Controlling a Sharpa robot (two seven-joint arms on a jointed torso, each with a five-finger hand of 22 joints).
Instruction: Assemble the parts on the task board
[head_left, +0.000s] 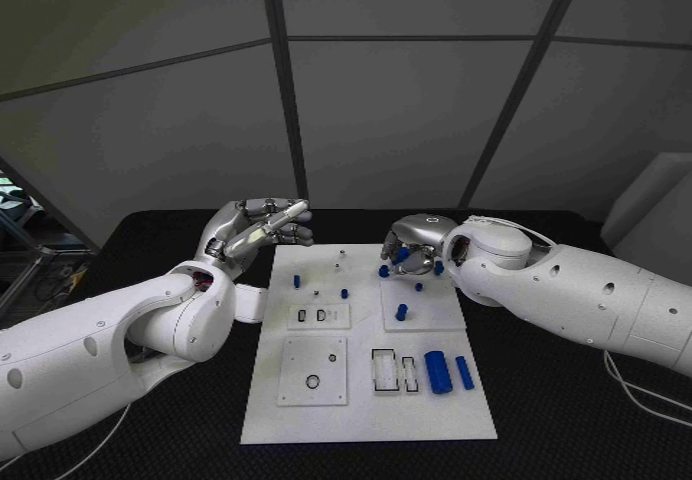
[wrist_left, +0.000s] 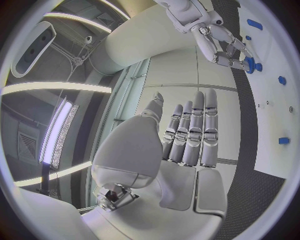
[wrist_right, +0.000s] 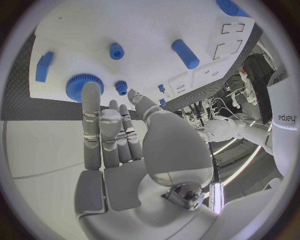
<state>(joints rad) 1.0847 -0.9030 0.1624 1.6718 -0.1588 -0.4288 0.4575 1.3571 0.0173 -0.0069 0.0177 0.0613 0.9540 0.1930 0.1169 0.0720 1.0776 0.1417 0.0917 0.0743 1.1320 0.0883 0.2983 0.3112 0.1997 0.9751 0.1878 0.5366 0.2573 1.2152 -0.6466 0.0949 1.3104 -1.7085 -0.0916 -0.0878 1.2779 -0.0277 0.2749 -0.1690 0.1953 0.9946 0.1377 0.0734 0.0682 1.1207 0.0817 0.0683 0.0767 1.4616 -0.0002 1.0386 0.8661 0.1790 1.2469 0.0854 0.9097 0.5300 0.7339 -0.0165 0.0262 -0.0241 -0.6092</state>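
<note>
Left hand (wrist_left: 187, 135) is partly open, holding nothing. Right hand (head_left: 418, 245) fingers extend toward a blue gear (wrist_right: 83, 86); contact apparently light, grip unclear.

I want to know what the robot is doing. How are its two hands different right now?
The right hand is over the task board, its fingers reaching a blue gear; the left hand is raised beside the board's far corner, over the black table. The left hand's fingers lie straight together, touching nothing. Both are silver and hold nothing.
</note>
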